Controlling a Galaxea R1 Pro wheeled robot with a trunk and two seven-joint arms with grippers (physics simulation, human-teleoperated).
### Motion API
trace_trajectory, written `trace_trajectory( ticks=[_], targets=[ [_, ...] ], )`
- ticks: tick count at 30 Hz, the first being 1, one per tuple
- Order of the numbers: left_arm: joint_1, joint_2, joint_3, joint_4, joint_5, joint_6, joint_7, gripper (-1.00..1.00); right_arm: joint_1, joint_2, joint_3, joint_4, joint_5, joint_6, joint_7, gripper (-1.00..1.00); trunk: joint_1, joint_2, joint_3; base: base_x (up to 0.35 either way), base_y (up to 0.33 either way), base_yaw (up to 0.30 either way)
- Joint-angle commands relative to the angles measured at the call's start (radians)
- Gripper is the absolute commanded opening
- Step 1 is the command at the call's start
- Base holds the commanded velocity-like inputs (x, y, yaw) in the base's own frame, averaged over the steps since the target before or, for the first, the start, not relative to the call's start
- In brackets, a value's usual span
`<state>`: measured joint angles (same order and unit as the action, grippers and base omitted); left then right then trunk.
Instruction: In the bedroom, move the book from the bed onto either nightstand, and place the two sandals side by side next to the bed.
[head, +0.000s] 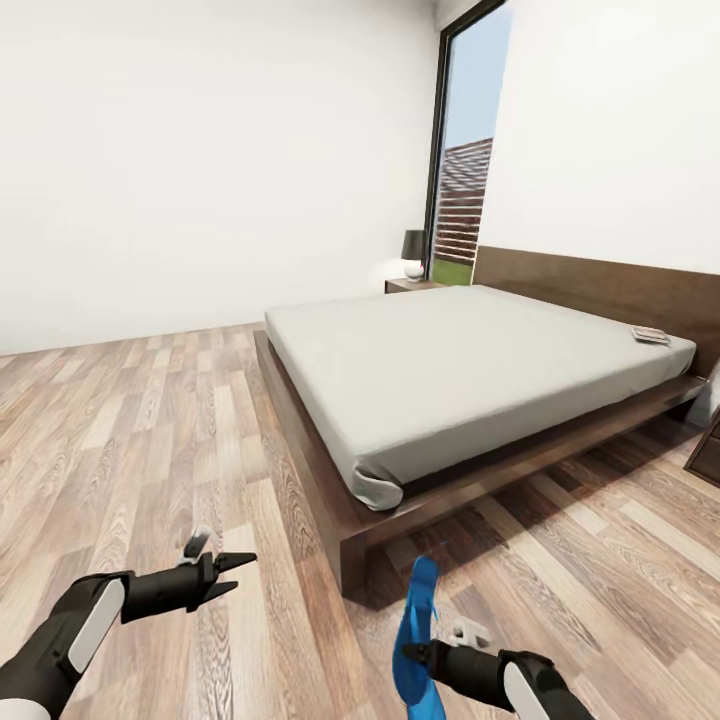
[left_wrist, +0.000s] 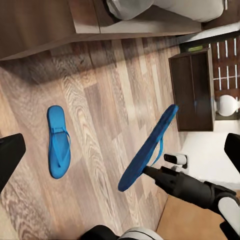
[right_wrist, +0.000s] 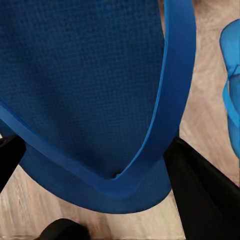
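As the right gripper (head: 425, 652) clamps one blue sandal (head: 416, 640) at lower centre, its mate (left_wrist: 59, 141) lies flat on the plank floor (head: 150, 420).
Light and floppy, it seems best pinched at the sole's edge. Left gripper (head: 238, 574) hangs open, empty. The book (head: 650, 335) rests on the bed (head: 450, 370), far right.

Book (head: 650, 335) flat on bed (head: 450, 370) near headboard. One blue sandal (left_wrist: 58, 141) flat on floor; other sandal (left_wrist: 148, 148) held on edge.
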<state>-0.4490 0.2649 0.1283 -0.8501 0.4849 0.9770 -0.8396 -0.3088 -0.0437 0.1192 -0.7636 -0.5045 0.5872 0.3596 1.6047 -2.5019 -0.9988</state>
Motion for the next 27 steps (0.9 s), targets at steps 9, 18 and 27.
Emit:
trace_trajectory(
  ticks=[9,18,27],
  targets=[
    [0.0,0.0,0.009,-0.005,-0.001,0.006,-0.001,1.0,-0.024,0.091,0.02,-0.002,0.0,0.109,-0.137,-1.0,0.0,0.0,-0.001,0.0,0.0,0.0],
    [0.0,-0.001,0.105,-0.002,0.004,0.029,0.002,1.0,-0.061,0.125,0.106,-0.001,0.075,0.122,-0.247,-1.0,0.0,0.0,-0.001,0.0,0.0,0.0],
    [0.0,-0.015,0.135,-0.006,0.008,0.031,-0.003,1.0,-0.092,0.135,0.149,-0.001,0.183,0.124,-0.257,-1.0,0.0,0.0,-0.001,0.0,0.0,0.0]
  ],
)
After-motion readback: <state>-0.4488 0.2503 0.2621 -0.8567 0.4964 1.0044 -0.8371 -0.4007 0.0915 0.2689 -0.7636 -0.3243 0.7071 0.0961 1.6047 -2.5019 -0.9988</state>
